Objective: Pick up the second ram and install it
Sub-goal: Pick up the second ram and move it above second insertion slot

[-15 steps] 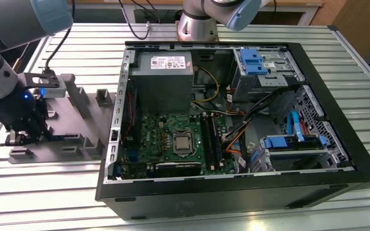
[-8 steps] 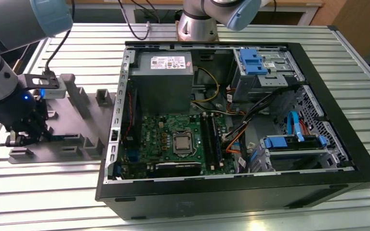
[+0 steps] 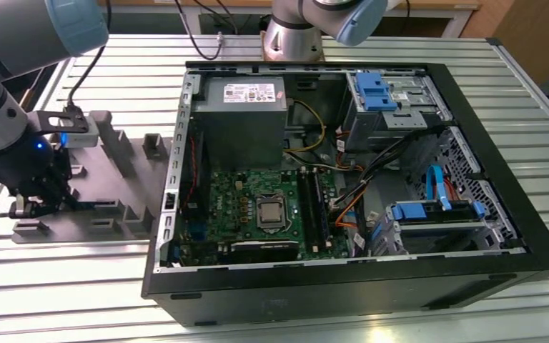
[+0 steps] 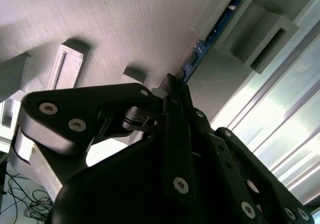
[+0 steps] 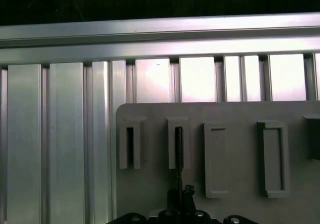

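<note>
The second ram is a thin dark stick with a blue edge, standing on edge in a narrow slot of the gray holder. In the first wrist view the ram sits in the second slot from the holder's corner. My gripper is down on the stick's near end, its dark fingers closed against both faces. In the exterior view the gripper hangs low over the holder at that view's left, well away from the motherboard's long black slots.
An open black computer case lies on the slatted metal table at the exterior view's right, with the motherboard, power supply and blue drive bays inside. Raised gray holder blocks stand between gripper and case.
</note>
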Controlling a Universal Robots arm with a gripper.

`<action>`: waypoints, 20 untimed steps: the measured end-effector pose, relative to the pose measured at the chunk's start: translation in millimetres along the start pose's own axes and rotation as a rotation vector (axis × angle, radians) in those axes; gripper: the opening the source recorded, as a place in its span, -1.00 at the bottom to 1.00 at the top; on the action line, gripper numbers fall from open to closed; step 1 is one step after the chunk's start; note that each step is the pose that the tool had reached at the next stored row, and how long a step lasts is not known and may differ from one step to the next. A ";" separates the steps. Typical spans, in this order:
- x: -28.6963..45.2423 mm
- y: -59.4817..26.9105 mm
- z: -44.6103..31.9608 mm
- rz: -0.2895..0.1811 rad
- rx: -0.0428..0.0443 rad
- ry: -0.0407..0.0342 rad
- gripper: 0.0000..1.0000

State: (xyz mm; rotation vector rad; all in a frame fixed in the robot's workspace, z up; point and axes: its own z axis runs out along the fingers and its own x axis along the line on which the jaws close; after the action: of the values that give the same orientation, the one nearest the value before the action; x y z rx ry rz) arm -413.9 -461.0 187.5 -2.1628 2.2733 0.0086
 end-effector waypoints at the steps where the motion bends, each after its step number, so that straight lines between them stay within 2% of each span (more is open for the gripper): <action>1: 0.0 0.0 0.0 0.000 0.0000 0.0000 -0.70; 7: 0.0 0.0 0.1 -0.002 0.0001 -0.0001 -0.72; 12: 0.4 0.0 0.2 -0.036 -0.0003 0.0000 -0.72; 20: 0.4 0.0 0.2 -0.037 -0.0003 0.0000 -0.72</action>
State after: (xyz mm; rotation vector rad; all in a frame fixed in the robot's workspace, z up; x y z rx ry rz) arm -413.9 -461.4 187.3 -2.2046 2.2329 0.0088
